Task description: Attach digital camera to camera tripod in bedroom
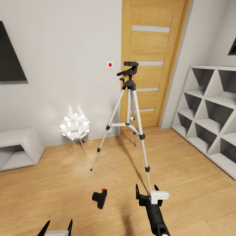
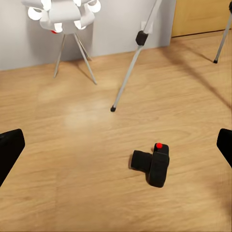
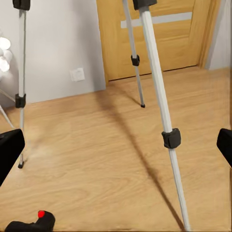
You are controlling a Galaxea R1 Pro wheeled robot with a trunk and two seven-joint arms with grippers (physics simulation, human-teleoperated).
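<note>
The digital camera lies on the wood floor, lens to the left, red button up; it also shows in the left wrist view and at the edge of the right wrist view. The camera tripod stands upright behind it, its black head bare. One tripod leg reaches down beside my right gripper, which is open and empty just right of the camera. My left gripper is open, low and nearer than the camera, and to its left.
A white spiky floor lamp glows left of the tripod. The wooden door is behind it. White cubby shelves line the right wall, and a low white cubby sits at the left.
</note>
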